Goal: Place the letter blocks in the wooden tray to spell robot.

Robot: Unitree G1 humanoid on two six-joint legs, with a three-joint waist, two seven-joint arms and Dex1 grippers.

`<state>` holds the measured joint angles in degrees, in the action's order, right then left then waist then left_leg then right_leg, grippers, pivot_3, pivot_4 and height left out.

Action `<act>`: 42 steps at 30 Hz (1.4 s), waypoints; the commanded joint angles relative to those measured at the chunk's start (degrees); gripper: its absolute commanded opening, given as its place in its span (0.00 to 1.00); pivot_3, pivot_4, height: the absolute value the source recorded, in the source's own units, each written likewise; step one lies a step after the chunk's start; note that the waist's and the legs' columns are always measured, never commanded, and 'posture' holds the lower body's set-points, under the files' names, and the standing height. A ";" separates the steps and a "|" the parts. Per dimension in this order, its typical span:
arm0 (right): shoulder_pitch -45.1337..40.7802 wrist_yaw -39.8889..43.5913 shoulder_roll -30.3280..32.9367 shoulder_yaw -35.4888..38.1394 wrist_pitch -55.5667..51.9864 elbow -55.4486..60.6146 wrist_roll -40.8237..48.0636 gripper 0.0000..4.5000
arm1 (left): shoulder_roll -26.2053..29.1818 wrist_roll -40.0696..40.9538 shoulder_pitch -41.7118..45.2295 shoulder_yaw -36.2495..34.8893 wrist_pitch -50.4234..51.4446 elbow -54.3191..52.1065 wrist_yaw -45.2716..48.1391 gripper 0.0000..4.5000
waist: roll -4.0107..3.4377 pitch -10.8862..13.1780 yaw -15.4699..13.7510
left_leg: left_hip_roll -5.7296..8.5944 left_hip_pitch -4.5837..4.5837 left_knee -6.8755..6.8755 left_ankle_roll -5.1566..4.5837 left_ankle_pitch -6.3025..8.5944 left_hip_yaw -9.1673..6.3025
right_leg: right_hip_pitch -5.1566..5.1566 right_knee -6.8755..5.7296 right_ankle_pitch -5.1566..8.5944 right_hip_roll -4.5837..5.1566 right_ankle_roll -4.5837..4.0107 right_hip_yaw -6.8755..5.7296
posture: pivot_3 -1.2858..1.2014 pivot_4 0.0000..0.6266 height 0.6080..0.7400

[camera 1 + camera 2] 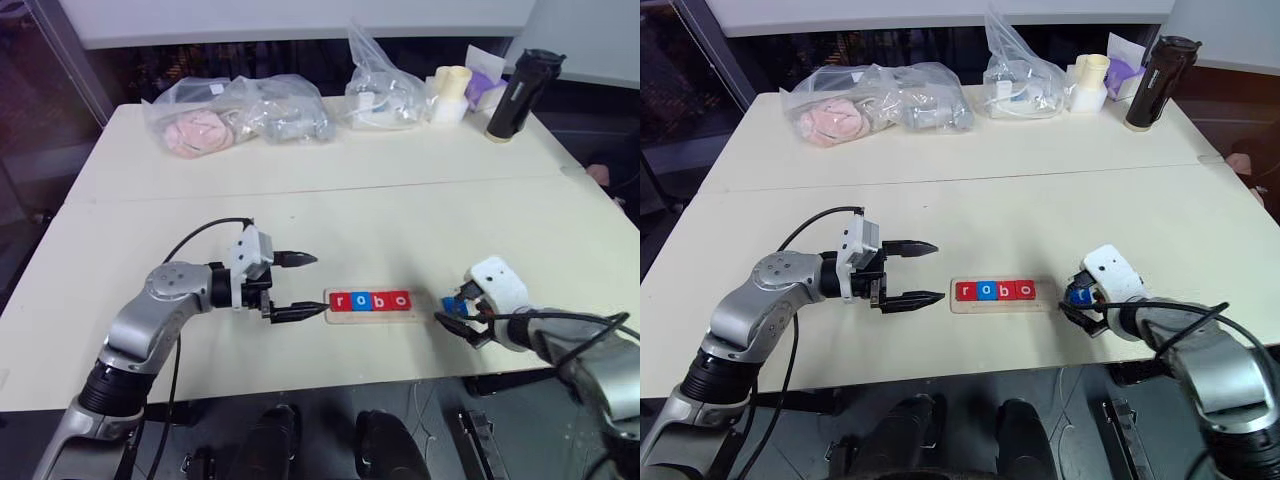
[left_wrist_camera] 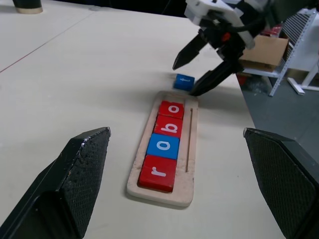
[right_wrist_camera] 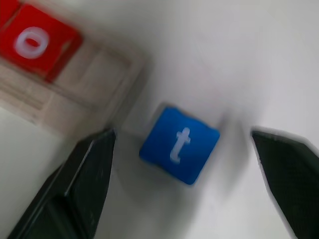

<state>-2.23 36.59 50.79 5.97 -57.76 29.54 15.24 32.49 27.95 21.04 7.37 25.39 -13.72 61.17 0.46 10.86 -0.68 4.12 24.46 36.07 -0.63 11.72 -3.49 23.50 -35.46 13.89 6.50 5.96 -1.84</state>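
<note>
Pale matt wooden tray [image 2: 187,186], glossy painted letter blocks [image 2: 163,146], textured black fingers [image 2: 82,169].

Wooden tray [image 1: 1002,303] holds r, o, b, o; right hand [image 1: 1077,305] beside it.

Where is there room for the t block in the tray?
One bare slot at the wooden tray's end, past the last red o, nearest the right hand. The blue t lies just outside it. The other four slots are full.
</note>
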 commanded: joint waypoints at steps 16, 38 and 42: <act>-15.89 34.56 6.36 -10.33 46.93 -42.87 -6.49 0.98 | 0.57 0.20 0.45 -1.36 -0.90 -1.81 -0.56 1.00 | 0.00 0.02 -0.07 | 0.01 -0.01 0.06 -0.07 0.05 0.01 | -0.04 0.08 -0.05 0.02 0.03 0.03 | 0.52 0.24 0.88; -20.86 41.73 6.19 -11.84 42.89 -29.01 -4.04 0.25 | 0.35 0.36 0.75 -0.99 -1.13 -1.58 -1.05 1.00 | -0.04 0.03 -0.05 | 0.01 0.00 0.05 -0.05 0.06 0.00 | 0.02 0.02 -0.06 0.03 0.03 0.11 | 0.52 0.24 0.88; -21.71 42.26 5.40 -13.87 43.62 -30.23 -5.66 0.25 | 0.36 0.38 0.80 -1.10 -1.00 -1.61 -1.18 1.00 | -0.03 0.04 -0.22 | 0.04 0.01 0.06 -0.03 0.07 0.00 | -0.01 0.04 -0.06 0.08 0.03 0.11 | 0.52 0.24 0.88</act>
<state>-23.23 78.41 56.24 -7.87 -14.69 -0.47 9.89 32.97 27.92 21.04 7.19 25.39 -14.16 59.78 0.43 10.90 -0.91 4.18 24.47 36.13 -0.66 11.80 -3.49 23.49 -35.41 13.83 6.60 5.99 -1.73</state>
